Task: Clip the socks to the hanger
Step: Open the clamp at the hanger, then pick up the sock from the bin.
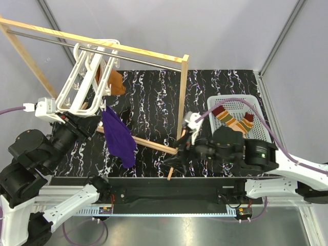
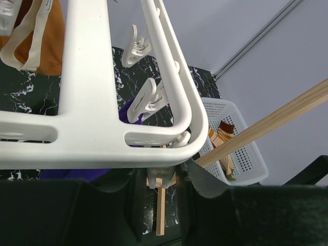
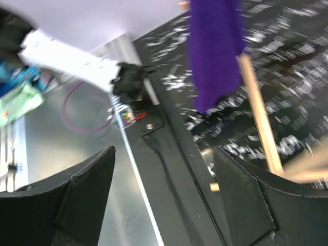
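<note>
The left gripper (image 2: pixel 161 171) has its black jaws drawn narrow. The near corner of the large white plastic rectangular drying hanger (image 2: pixel 87 77) lies across their tips, and a small white piece sits in the slit between them. It seems to be gripping the frame there, though the fingers hide the contact itself. The hanger is tilted, with its double rails running up and away from the jaws. Small white clip pegs (image 2: pixel 146 100) dangle from its inner rail.

A plain purple cloth (image 1: pixel 119 137) hangs from the frame's near edge, just beside the left gripper. A plain orange cloth (image 1: pixel 117 82) hangs at its far end, close under the thin metal rod (image 1: pixel 128 57) of the light wooden rack (image 1: pixel 182 97).

The right gripper (image 3: pixel 164 151) has its jaws spread wide with nothing between them. It is well above the near edge of the black white-veined table (image 1: pixel 220 82), beside the foot of the wooden rack. Its wrist view is blurred.

The pair of soft knitted socks (image 1: pixel 233 119), striped maroon, mustard, orange and dark green, lies in the white perforated plastic basket (image 1: pixel 259 110) on the table's right side. The socks are behind the right gripper and apart from its jaws. They are well apart from the hanger and the left gripper, and no peg holds them.
</note>
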You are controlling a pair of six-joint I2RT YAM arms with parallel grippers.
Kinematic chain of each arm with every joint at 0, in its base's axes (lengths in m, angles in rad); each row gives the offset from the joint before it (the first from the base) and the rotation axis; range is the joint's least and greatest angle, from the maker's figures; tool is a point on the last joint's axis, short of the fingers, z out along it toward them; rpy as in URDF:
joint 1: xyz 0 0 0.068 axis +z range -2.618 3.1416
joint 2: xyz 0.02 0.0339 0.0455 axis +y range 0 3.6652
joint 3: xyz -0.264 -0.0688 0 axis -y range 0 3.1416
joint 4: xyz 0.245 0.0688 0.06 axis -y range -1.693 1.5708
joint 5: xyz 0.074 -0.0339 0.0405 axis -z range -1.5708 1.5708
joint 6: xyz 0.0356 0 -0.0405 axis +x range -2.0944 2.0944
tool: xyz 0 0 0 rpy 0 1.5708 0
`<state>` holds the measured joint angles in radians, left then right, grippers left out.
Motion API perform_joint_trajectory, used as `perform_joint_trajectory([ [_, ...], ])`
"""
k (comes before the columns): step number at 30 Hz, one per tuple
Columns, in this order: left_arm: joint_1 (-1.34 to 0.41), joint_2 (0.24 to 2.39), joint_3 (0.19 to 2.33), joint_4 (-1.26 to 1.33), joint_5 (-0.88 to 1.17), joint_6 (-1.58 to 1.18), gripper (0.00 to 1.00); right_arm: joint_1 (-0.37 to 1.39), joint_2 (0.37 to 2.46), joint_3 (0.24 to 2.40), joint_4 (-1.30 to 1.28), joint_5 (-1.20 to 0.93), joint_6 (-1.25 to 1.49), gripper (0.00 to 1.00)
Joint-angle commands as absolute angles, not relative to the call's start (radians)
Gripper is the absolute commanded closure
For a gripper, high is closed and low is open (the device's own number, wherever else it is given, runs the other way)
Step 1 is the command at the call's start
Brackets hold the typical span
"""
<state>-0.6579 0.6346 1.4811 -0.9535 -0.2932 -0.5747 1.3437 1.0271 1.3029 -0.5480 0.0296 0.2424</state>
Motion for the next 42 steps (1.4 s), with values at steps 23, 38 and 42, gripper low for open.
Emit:
perform_joint_trajectory([
  [23,-0.661,0.6,1.439,-0.891,-0.285,-0.56,1.0,1.244,0.813,1.146,-1.238,1.167,1.167,0.29],
  [38,-0.661,0.568,1.408,-0.888,-0.256,-0.571,1.0,0.337,1.076,1.069,-0.606,0.409,0.555,0.23],
  [42,-0.661,0.563,1.398,-0.876,-0.227,-0.572,1.0,0.238,1.233,1.132,-0.568,0.357,0.532,0.33],
])
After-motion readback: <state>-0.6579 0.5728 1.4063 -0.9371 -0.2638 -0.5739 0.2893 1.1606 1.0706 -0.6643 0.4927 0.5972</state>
